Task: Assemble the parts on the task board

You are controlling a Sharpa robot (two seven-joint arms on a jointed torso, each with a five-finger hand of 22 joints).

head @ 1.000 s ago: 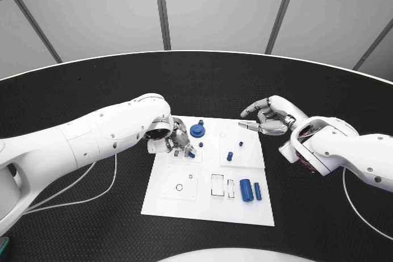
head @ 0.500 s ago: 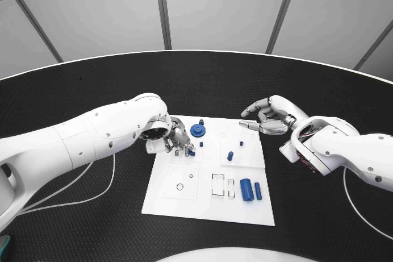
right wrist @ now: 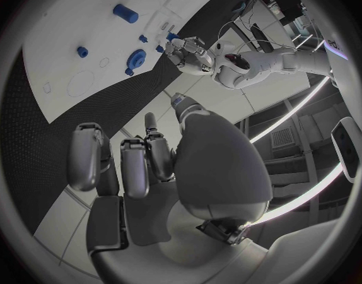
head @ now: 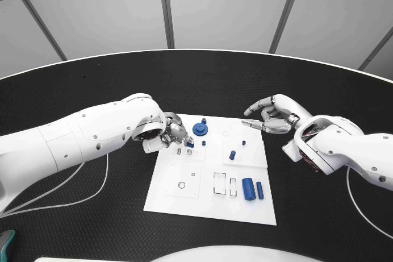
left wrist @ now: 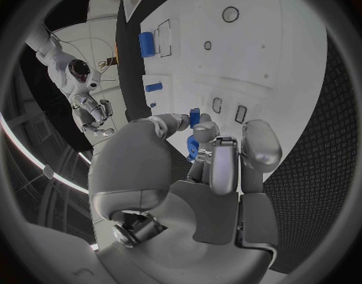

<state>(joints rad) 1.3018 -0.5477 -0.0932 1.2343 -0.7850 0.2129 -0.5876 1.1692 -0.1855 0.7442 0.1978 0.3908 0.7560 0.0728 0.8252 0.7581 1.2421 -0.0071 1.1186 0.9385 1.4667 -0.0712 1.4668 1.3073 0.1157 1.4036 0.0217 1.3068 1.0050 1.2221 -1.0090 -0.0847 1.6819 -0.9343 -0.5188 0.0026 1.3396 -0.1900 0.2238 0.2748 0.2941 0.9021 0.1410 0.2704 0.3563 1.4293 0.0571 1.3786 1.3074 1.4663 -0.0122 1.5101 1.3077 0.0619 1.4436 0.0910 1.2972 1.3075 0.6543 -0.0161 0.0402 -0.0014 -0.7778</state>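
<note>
Head view: left hand (head: 170, 133) over the far left corner of the task board (head: 205, 208), pinching a small blue part (head: 189, 142) at the fingertips, just above the board. Shifted back toward that corner compared with a second ago, blue part carried along, so that the pair of small slots (head: 185, 152) now lies uncovered in front of the fingers. Close beside the hand, a round blue part (head: 199, 130) standing on the board. Further right, two short blue pegs (head: 233, 155), apart from each other. Near the board's front right, two blue cylinders (head: 252, 189) lying side by side, unmoved. Right hand (head: 274, 117) at the board's far right corner, above the black surface (head: 98, 216), fingers loosely curled and spread, holding nothing; much the same pose as before.

Left wrist view: thumb and fingers closed on the small blue piece, held just off the white plate, with the two slots a little beyond the fingertips. Past them, one thick cylinder and a short peg on the board. At the rim, the other hand, empty.

Right wrist view: own fingers apart with nothing between them, hovering off the board's edge. Across the plate, the round part, some small pegs, and the opposite hand bent over its corner.
</note>
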